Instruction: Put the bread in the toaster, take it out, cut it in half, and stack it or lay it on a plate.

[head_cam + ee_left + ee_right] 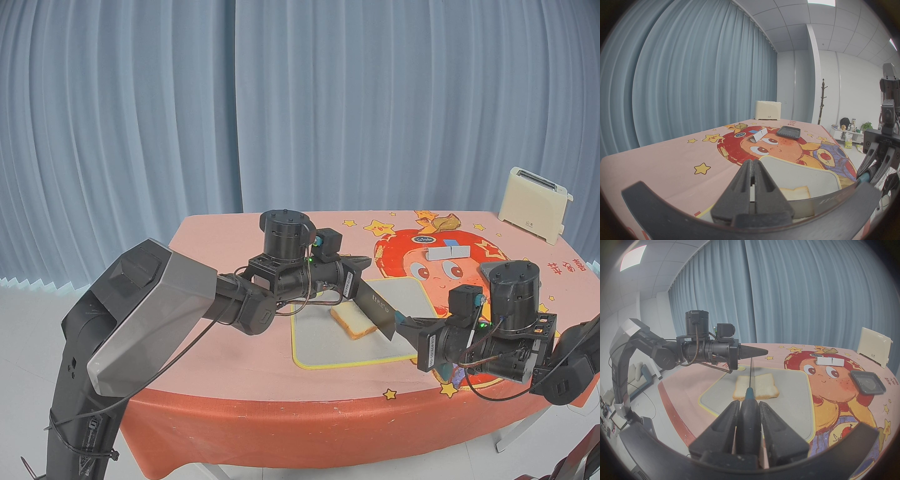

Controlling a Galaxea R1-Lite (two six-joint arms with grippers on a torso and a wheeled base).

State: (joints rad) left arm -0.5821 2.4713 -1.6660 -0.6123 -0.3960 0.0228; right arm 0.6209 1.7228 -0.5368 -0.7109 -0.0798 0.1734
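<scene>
A slice of bread (354,320) lies on the grey cutting board (325,347). My right gripper (403,322) is shut on the teal handle of a knife (377,309), whose dark blade stands edge-down across the middle of the bread (762,387). My left gripper (364,261) is shut with nothing in it, its tip right over the blade's spine at the far end. In the left wrist view the shut fingers (753,175) sit above the blade (831,200) and the bread (795,193). The cream toaster (534,203) stands at the far right corner.
A dark square plate (867,382) lies on the tablecloth to the right of the board, in front of the toaster. A white block (447,252) sits behind the board. The near table edge is close to the board's front.
</scene>
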